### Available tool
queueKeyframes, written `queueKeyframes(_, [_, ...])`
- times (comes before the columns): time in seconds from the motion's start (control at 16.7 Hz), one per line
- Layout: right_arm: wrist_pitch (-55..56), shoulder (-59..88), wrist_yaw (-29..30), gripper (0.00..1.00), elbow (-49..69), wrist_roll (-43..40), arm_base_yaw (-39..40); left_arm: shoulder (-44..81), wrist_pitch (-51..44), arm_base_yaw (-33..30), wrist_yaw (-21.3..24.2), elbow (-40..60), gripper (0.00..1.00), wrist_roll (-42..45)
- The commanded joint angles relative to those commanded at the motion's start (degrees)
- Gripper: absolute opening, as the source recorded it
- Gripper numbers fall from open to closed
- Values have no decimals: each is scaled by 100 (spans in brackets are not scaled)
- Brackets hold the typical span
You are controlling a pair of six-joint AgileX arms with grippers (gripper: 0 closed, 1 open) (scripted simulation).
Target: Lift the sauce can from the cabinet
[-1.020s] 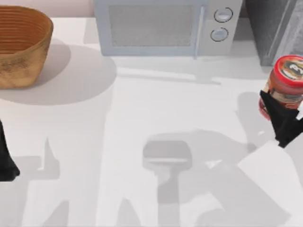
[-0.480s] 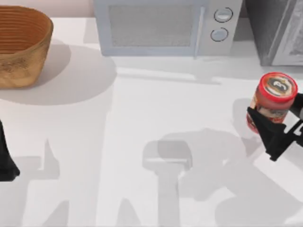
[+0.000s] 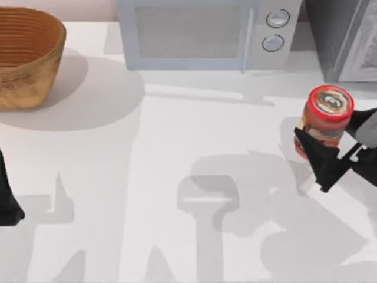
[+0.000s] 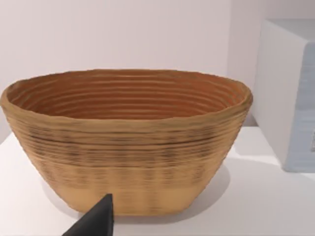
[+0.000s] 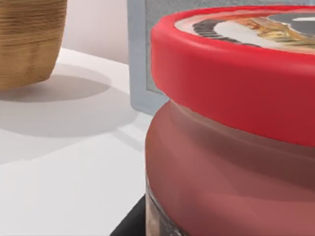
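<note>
The sauce can [image 3: 326, 113], with its red lid, dark-and-gold emblem and red-orange label, hangs above the table at the right side of the top view. My right gripper [image 3: 339, 141] is shut on its body, one black finger in front of the can and the other behind it. The right wrist view has the can [image 5: 231, 128] very close, with a dark fingertip [image 5: 130, 227] below it. The dark grey speckled cabinet [image 3: 336, 35] stands at the back right, apart from the can. My left gripper [image 3: 7, 203] is parked at the left edge, open, its one visible fingertip [image 4: 96, 220] holding nothing.
A light grey microwave [image 3: 203, 32] with two round knobs stands at the back centre. A big woven basket [image 3: 26, 56] sits at the back left, and fills much of the left wrist view as well, basket [image 4: 125, 142]. Arm shadows lie across the white table [image 3: 177, 153].
My right gripper has carried the sauce can to the left, away from the cabinet and further onto the open table. The left arm has stayed still.
</note>
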Motion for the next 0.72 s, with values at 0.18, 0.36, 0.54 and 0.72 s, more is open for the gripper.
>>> queueKeyframes(0.18, [-62,412,311,0,490,0,320,0,0,0,0,0,100,0])
queueKeyframes(0.36, [-100,621,483,0,723,-4,497,0,0,0,0,0,100,0])
queueKeyframes(0.54, [-100,621,483,0,723,-4,497,0,0,0,0,0,100,0])
queueKeyframes(0.72, [-100,621,483,23,723,-4,497,0,0,0,0,0,100,0])
